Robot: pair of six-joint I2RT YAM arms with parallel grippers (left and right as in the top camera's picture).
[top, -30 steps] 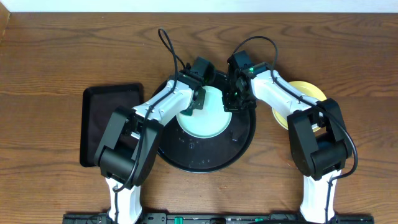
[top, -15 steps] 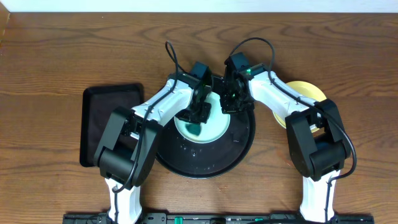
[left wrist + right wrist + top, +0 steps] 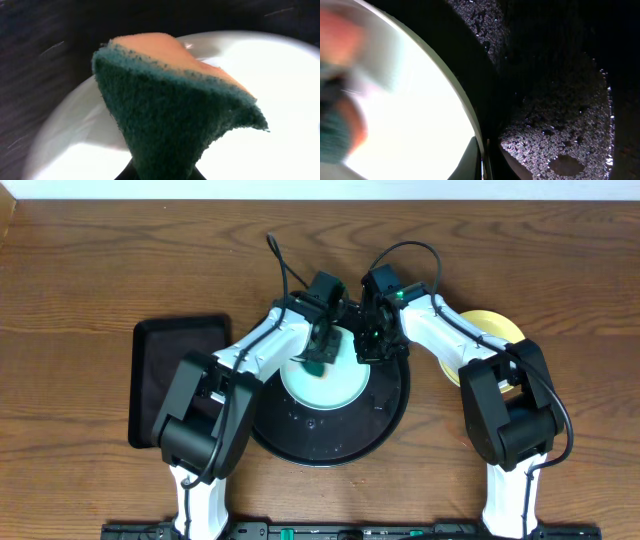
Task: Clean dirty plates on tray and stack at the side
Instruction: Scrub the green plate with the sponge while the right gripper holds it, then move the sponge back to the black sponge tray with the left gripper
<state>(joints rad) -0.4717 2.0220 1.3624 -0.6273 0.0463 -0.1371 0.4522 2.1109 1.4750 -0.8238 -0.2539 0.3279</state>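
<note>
Pinching sponge [image 3: 175,115] w/ left pincer [image 3: 320,352], over mint plate [image 3: 325,392] flat in tray [image 3: 330,442], right pincer [image 3: 368,350] at rim, state unclear

Round tray [image 3: 385,415] sits mid-table, nearer the front edge, with a plate [image 3: 325,385] in its back half and a sponge [image 3: 318,365] over that plate's back part. Rectangular tray [image 3: 160,360] lies toward the left edge, another plate [image 3: 495,328] toward the right.

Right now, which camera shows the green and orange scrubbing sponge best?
Left wrist: the green-and-orange sponge fills the frame, sharp, over the pale mint-blue plate. Overhead shows only a small green patch; right wrist, just a blur at the edge.
</note>
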